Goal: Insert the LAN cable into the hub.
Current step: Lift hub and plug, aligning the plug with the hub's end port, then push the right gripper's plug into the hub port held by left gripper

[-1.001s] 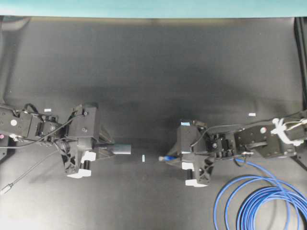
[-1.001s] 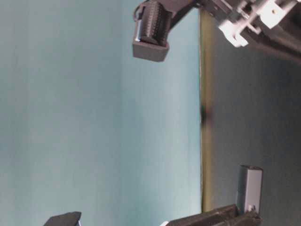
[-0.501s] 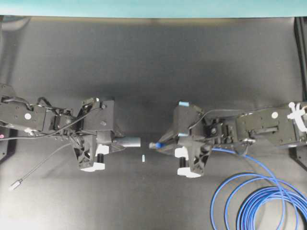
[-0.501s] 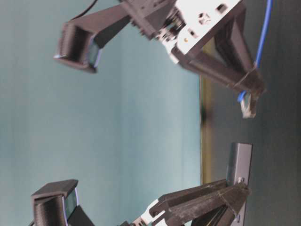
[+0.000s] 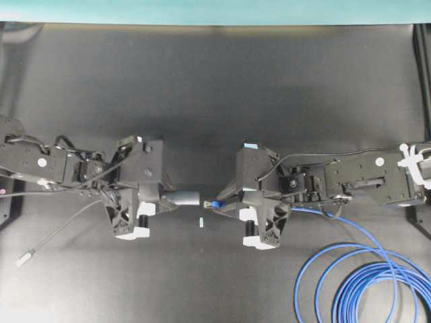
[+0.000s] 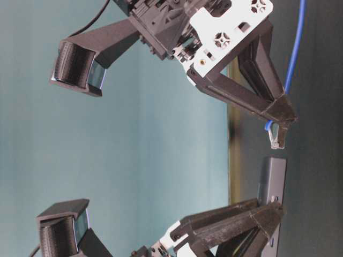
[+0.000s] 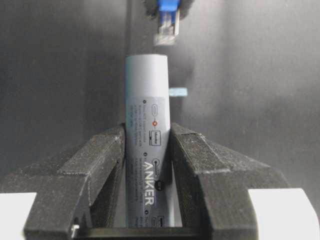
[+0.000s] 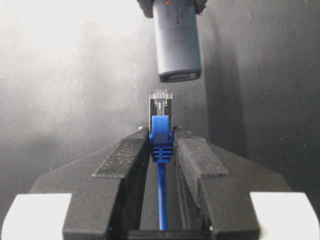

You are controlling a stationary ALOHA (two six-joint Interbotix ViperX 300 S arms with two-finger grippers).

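Observation:
My left gripper (image 5: 161, 200) is shut on the hub (image 5: 185, 198), a slim dark-grey bar whose free end points right. It also shows in the left wrist view (image 7: 146, 95) and the right wrist view (image 8: 176, 40). My right gripper (image 5: 227, 202) is shut on the LAN cable at its plug (image 5: 215, 202), clear with a blue boot (image 8: 161, 135). The plug tip faces the hub's open end across a small gap, both held above the table (image 6: 276, 136). The blue cable (image 5: 363, 282) trails back to coiled loops at the lower right.
A small pale tape mark (image 5: 201, 221) lies on the black table below the gap. The hub's thin grey cord ends in a silver plug (image 5: 25, 256) at the lower left. Another tape mark (image 5: 251, 145) sits hidden under the right arm.
Both arms have moved toward the middle. The gap between the plug and the hub's end has shrunk from wide to very small, and the plug now nearly lines up with the hub.

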